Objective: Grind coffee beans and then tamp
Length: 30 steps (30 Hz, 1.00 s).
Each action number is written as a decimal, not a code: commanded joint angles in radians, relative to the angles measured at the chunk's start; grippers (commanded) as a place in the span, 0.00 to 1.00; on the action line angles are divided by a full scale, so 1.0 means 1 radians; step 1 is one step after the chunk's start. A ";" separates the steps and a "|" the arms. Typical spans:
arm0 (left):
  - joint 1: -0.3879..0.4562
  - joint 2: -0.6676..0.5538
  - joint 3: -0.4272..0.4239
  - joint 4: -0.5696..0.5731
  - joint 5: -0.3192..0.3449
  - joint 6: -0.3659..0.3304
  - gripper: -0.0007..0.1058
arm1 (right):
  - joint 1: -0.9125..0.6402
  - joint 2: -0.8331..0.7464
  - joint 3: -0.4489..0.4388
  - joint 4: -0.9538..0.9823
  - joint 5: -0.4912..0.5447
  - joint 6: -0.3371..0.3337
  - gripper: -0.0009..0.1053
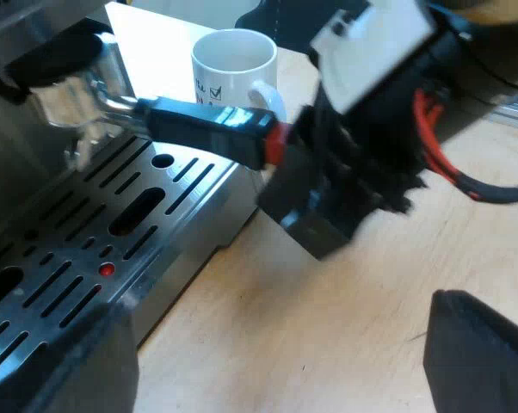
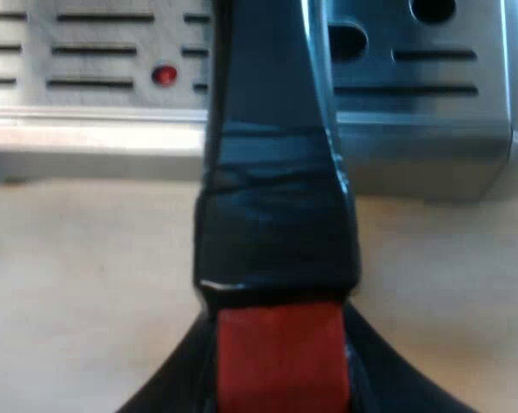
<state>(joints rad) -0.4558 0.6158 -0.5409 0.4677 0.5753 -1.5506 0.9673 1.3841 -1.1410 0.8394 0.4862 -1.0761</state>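
Here, the metal holder (image 1: pixel 70 99) is being held at the espresso machine's (image 1: pixel 35 34) front, above the slotted drip tray (image 1: pixel 113 241). The red end (image 2: pixel 280 361) of its dark handle (image 1: pixel 207 129) is being clamped between the right gripper's (image 2: pixel 280 383) fingers. The left gripper (image 1: pixel 276 370) is being held over the wooden table (image 1: pixel 328 318) beside the tray, fingers wide apart, and a white mug (image 1: pixel 233 64) is standing just beyond the handle.

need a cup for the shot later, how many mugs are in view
1. The white mug stands on the table just beyond the holder's handle, next to the espresso machine. The right gripper blocks part of the table, so another could be hidden.
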 commanded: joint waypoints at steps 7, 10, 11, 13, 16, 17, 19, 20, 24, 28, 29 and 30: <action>-0.006 0.001 -0.003 -0.010 0.013 0.006 0.66 | 0.038 -0.036 -0.002 0.019 0.064 0.021 0.01; -0.006 -0.005 -0.003 0.015 0.013 0.006 0.66 | 0.054 -0.047 -0.002 0.044 0.084 0.037 0.01; -0.006 -0.008 -0.003 0.023 0.013 0.006 0.66 | 0.058 -0.049 -0.002 0.049 0.091 0.040 0.01; -0.006 -0.029 -0.003 0.060 0.013 0.006 0.66 | 0.074 -0.060 -0.002 0.073 0.110 0.054 0.01; -0.006 -0.067 -0.003 0.090 0.013 0.006 0.66 | 0.077 -0.075 -0.002 0.097 0.115 0.056 0.01; -0.006 -0.077 -0.003 0.098 0.013 0.006 0.66 | 0.079 -0.078 -0.002 0.102 0.118 0.056 0.01; -0.006 -0.113 -0.003 0.119 0.004 0.006 0.66 | 0.089 -0.093 -0.002 0.119 0.128 0.056 0.01; -0.006 -0.123 -0.003 0.120 0.001 0.006 0.66 | 0.092 -0.097 -0.002 0.123 0.129 0.056 0.01; -0.006 -0.185 -0.003 0.147 0.001 0.006 0.66 | 0.134 -0.121 0.005 0.132 0.147 0.056 0.01; -0.006 -0.225 -0.003 0.195 -0.003 0.006 0.66 | 0.186 -0.147 0.042 0.130 0.152 0.080 0.01; -0.006 -0.230 -0.003 0.200 -0.002 0.006 0.66 | 0.192 -0.152 0.050 0.130 0.158 0.085 0.01; -0.006 -0.239 -0.003 0.213 -0.002 0.006 0.66 | 0.212 -0.165 0.069 0.130 0.170 0.104 0.01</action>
<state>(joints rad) -0.4558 0.3861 -0.5391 0.6689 0.5753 -1.5495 1.1729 1.2415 -1.0740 0.9784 0.5884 -0.9818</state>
